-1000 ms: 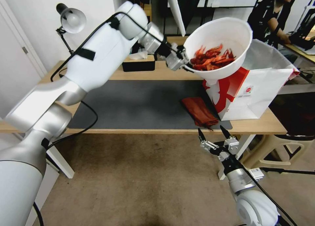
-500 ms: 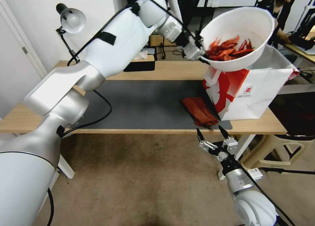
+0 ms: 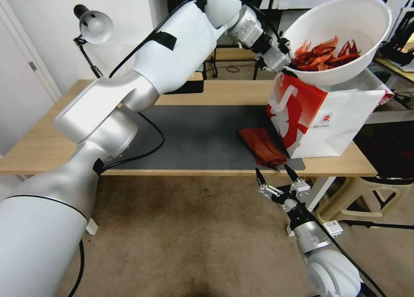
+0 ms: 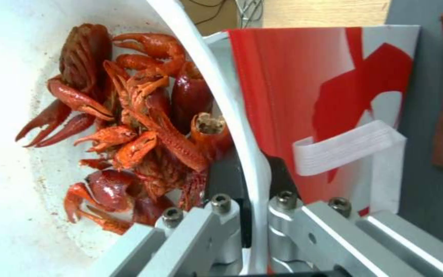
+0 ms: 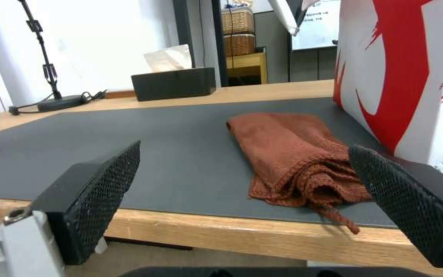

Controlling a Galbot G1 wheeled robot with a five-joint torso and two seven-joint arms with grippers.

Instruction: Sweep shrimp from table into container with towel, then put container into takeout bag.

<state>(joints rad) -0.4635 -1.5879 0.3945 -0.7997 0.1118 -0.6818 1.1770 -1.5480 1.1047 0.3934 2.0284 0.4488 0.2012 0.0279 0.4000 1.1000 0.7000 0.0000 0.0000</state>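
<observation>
Currently: left gripper (image 3: 288, 63), fingers clamped on the rim of the container (image 3: 345, 38), raised above the open top of the bag (image 3: 327, 120) at the table's (image 3: 43, 146) right end. Shrimp (image 3: 323, 55) piled inside the container. Towel (image 3: 262, 147) crumpled on the grey mat (image 3: 194, 133), just left of the bag. Right gripper (image 3: 277, 182), fingers apart, just in front of the near table edge by the towel.
</observation>
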